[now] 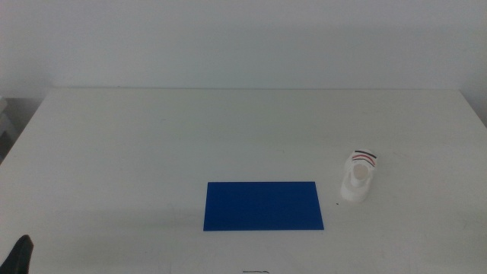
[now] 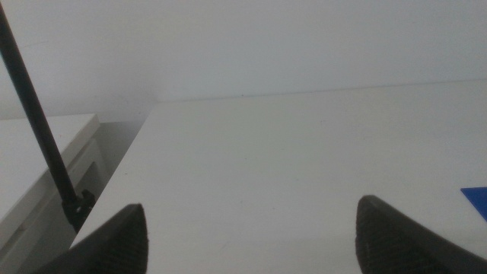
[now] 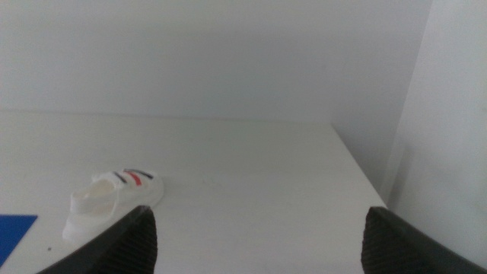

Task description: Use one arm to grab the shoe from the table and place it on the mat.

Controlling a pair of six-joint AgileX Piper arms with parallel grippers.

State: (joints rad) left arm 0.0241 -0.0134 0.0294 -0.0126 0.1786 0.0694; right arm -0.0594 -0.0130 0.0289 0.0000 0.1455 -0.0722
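From the middle view, the wide plain white tabletop (image 1: 152,152) carries a flat, thin, deep blue rectangular mat (image 1: 263,205) near the front centre. Just to the mat's right, apart from it and not touching, sits the small white chunky-soled sneaker (image 1: 358,179), its dark and red straps at the far end and its heel opening toward the camera; the strap count is too small to make out here. Neither arm shows in full — only a dark sliver of the left gripper (image 1: 23,253) pokes in at the bottom left corner, cut off by the picture's edge.

In the left wrist view, the left gripper (image 2: 251,236) hangs above bare table (image 2: 289,167) with its two dark ribbed jaws spread wide and nothing between them. A corner of the blue mat (image 2: 475,199) is just visible, mostly cropped. A thin black rod (image 2: 38,122) crosses beside the table's edge.

In the right wrist view, the right gripper (image 3: 259,240) also has its jaws spread wide, empty. The white sneaker (image 3: 110,202) lies on the table (image 3: 259,167) beyond one jaw, which hides part of its sole — two dark straps and a red one are visible. A corner of the mat (image 3: 14,232) shows beside it.
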